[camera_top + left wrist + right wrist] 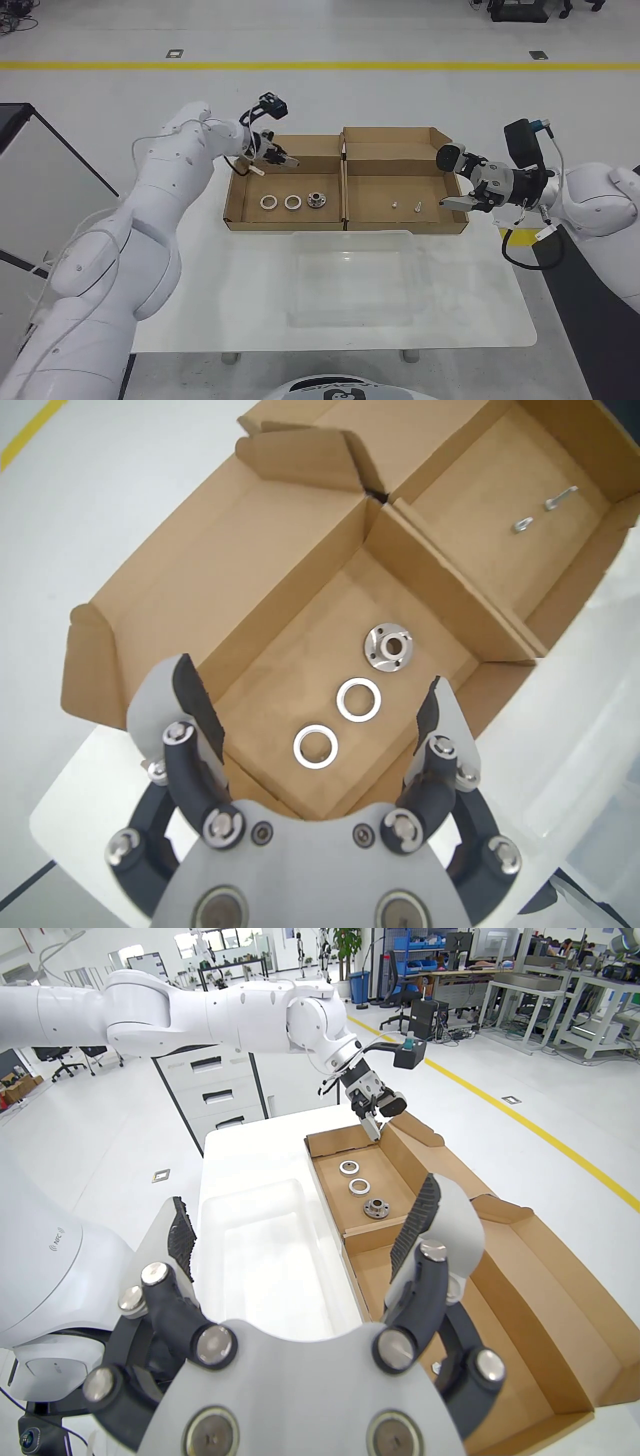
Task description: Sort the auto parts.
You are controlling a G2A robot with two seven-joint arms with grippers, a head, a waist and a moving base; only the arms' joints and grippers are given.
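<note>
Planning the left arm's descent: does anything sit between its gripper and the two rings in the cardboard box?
Nothing visible does. The left gripper, open, hangs above the cardboard box; the first ring and the second ring lie on bare cardboard below it. The flange lies beside them, apart, covering neither.

A white worktop (190, 310) with rounded corners is pictured carrying three containers. Two open cardboard boxes are set side by side along its far edge, with their inner walls touching and their lids folded open on the far side. The left box (285, 182) is placed toward the far left corner and the right box (400, 185) toward the far right corner. A clear plastic tub (350, 285) is seen at the middle of the worktop, just beside the boxes' near walls. Bare white surface is left along the near edge and both side edges.
</note>
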